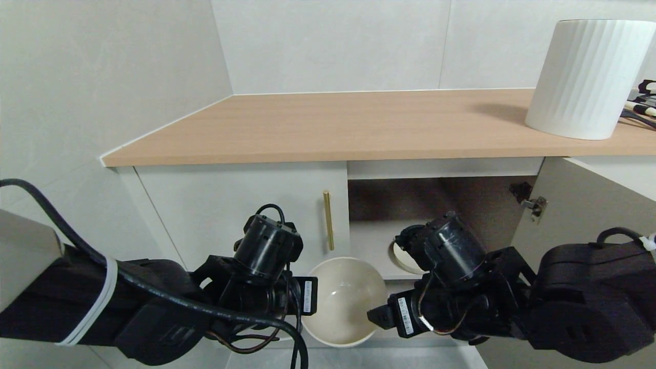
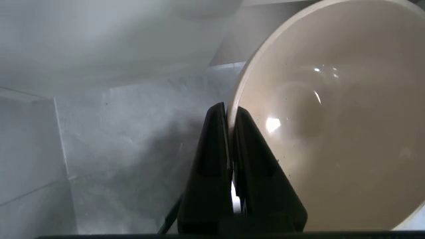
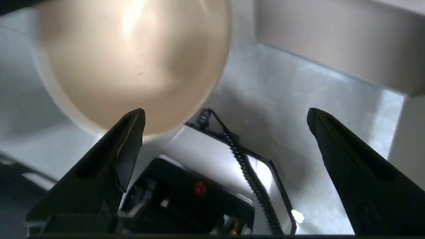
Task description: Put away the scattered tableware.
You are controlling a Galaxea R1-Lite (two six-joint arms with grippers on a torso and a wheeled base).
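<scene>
Head view: left tool (image 1: pixel 309 296) clamps rim of bowl (image 1: pixel 344 302), lower centre; right tool (image 1: pixel 383 315) spread wide, empty, beside it.

A white ribbed pot (image 1: pixel 584 77) stands on the wooden tabletop (image 1: pixel 333 123), upper right. A plate (image 1: pixel 403 261) lies on the cabinet shelf (image 1: pixel 369 241) below.
</scene>
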